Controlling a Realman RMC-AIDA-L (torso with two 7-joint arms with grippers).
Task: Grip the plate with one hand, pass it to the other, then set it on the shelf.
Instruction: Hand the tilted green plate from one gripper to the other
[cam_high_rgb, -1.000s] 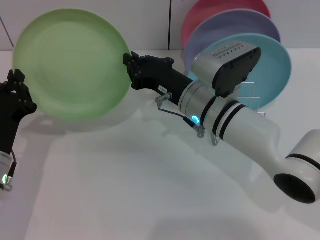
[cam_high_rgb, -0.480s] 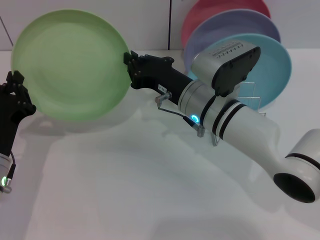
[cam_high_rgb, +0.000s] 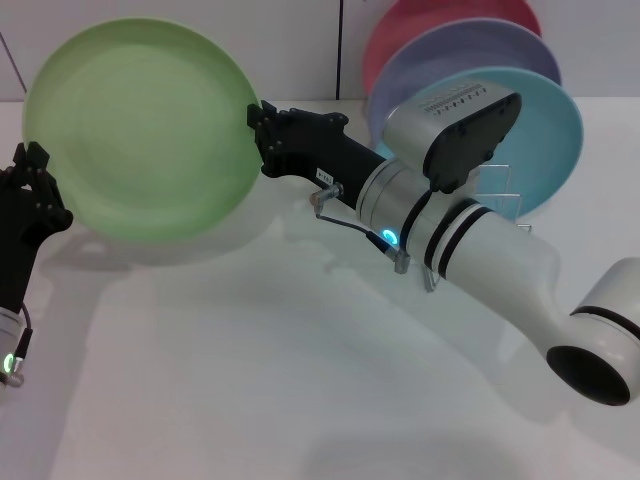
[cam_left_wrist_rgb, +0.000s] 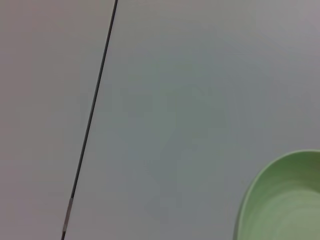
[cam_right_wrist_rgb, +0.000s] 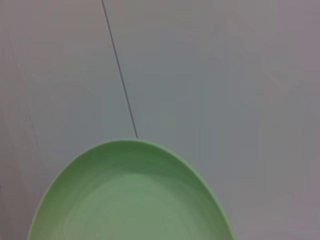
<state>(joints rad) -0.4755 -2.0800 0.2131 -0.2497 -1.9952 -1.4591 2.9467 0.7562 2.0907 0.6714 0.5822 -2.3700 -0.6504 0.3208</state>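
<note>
Left gripper (cam_high_rgb: 30, 190) is still closed on the plate (cam_high_rgb: 140, 125) rim; right gripper (cam_high_rgb: 262, 135) is pinching the opposite edge, holding it airborne. Handover looks incomplete; rack (cam_high_rgb: 500, 195) placement remaining.

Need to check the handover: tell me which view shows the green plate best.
Head view: the whole green plate shows, with the right gripper at its rim. The right wrist view shows only part of it, the left wrist view a corner.

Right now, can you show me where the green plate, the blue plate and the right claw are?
green plate (cam_high_rgb: 140, 125): head view, middle of its face.
blue plate (cam_high_rgb: 545, 140): head view, bare inner face by the rim.
right claw (cam_high_rgb: 258, 128): head view, fingertips at the green plate's edge.
</note>
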